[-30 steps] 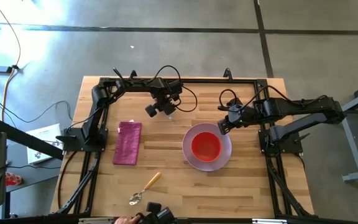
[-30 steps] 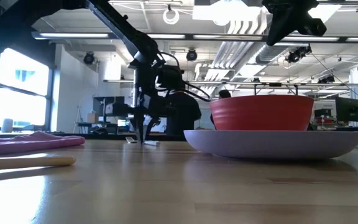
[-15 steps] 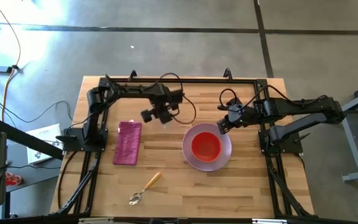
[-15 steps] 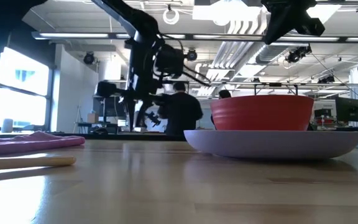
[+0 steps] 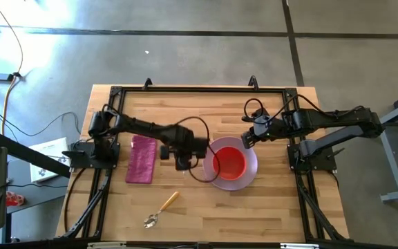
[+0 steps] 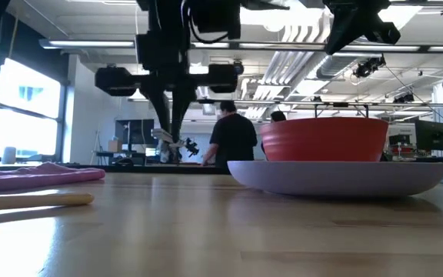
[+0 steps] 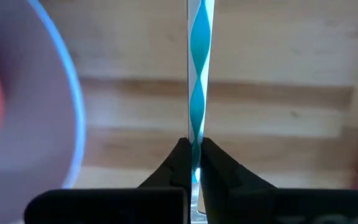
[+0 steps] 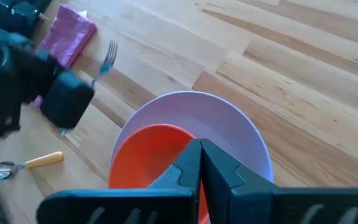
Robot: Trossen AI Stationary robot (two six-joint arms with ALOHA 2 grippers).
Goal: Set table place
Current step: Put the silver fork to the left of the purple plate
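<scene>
My left gripper (image 5: 184, 160) hangs above the table just left of the lilac plate (image 5: 251, 173), shut on the silver fork (image 7: 197, 74). The fork (image 8: 107, 59) is clear of the wood. The red bowl (image 5: 228, 162) stands by its base in the plate. The magenta napkin (image 5: 142, 159) lies flat left of the gripper. The wooden-handled spoon (image 5: 159, 209) lies near the table's near edge. My right gripper (image 5: 247, 140) is shut and hovers above the plate's far right rim, touching nothing. My left gripper pinches the fork's handle (image 7: 196, 140) between its two fingertips (image 7: 182, 158), coming from above and pointing down. The fork sticks out past the fingertips, its handle end away from the gripper. It is lifted clear of the table.
A black metal frame (image 5: 199, 90) edges the tabletop. Bare wood (image 5: 185, 117) lies between the plate and the far edge. A person (image 6: 233, 138) stands in the room beyond the table. A cable loop (image 5: 200, 173) from the left arm hangs near the plate's left rim.
My left gripper has risen from the table near its far middle, taking the fork up with it. It then swung toward the near edge, up to the plate's left side. The fork went from lying on the wood to hanging clear.
</scene>
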